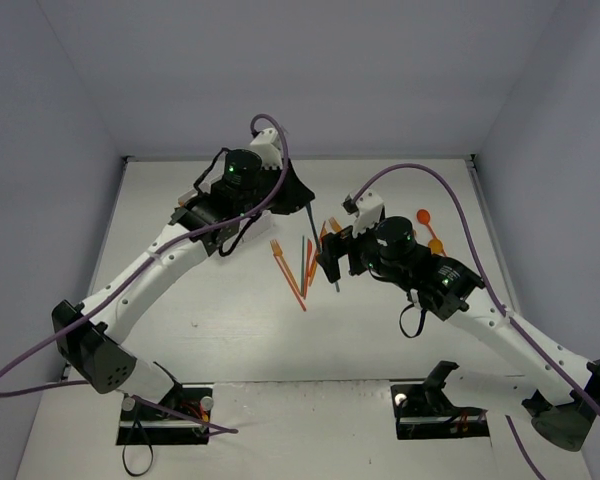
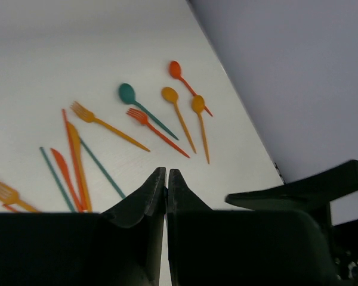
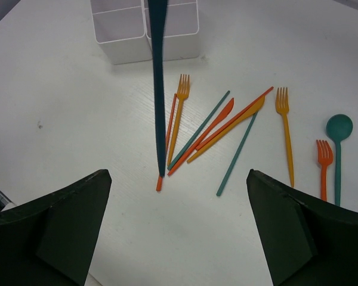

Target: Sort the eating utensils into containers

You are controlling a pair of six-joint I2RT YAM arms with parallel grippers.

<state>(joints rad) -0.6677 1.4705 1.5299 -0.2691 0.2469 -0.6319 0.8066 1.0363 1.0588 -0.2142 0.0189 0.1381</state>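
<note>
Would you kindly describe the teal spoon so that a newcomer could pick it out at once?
On the white table, plastic utensils lie scattered near the white tray. Toward the scatter's end farthest from the tray, beside a red-orange fork, lies the teal spoon. It alone among the teal pieces has a round bowl; the others are thin straight sticks.

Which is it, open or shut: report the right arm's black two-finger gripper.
Open. The right gripper has its black fingers spread wide; the dark teal plastic utensil between them touches neither.

White table (image 1: 210, 330), scattered plastic utensils (image 3: 178, 122), white compartment tray (image 3: 128, 52).
</note>
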